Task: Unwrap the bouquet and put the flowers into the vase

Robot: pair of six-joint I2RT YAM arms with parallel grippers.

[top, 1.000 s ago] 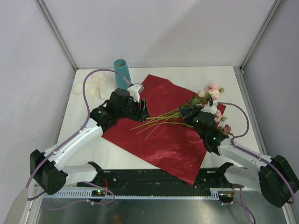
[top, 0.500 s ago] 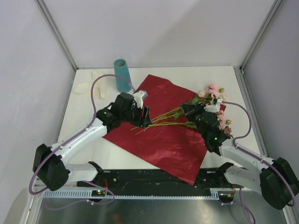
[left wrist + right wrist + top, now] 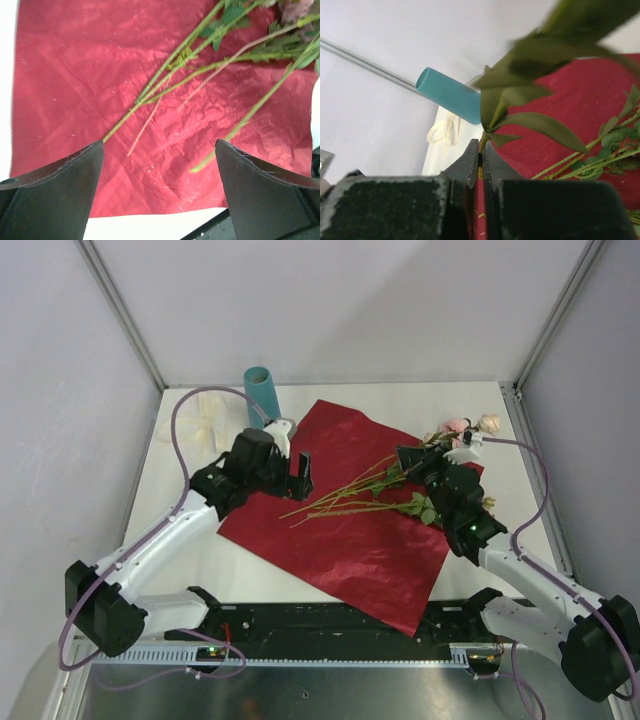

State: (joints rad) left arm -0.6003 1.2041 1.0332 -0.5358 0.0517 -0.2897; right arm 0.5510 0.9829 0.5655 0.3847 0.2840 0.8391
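The dark red wrapping paper (image 3: 350,530) lies spread flat, and the flowers (image 3: 350,495) rest across it, their stems fanned to the left and their pink blooms (image 3: 458,427) at the right edge. My left gripper (image 3: 300,472) hovers open well above the stem ends; in the left wrist view its fingers (image 3: 60,195) frame bare paper (image 3: 75,75) below the green stems (image 3: 170,75). My right gripper (image 3: 481,150) is shut on one leafy flower stem (image 3: 495,115), and in the top view it (image 3: 408,458) sits near the blooms. The teal vase (image 3: 262,395) stands upright at the back left.
A cream ribbon (image 3: 205,422) lies loose on the white table left of the vase, also seen as a ribbon (image 3: 442,132) in the right wrist view. Grey walls and metal frame posts (image 3: 125,320) enclose the table.
My left gripper opened, let the stem ends drop onto the paper, and drew back slightly left. The right gripper stayed shut and shifted right, lifting its stem so one bloom rose.
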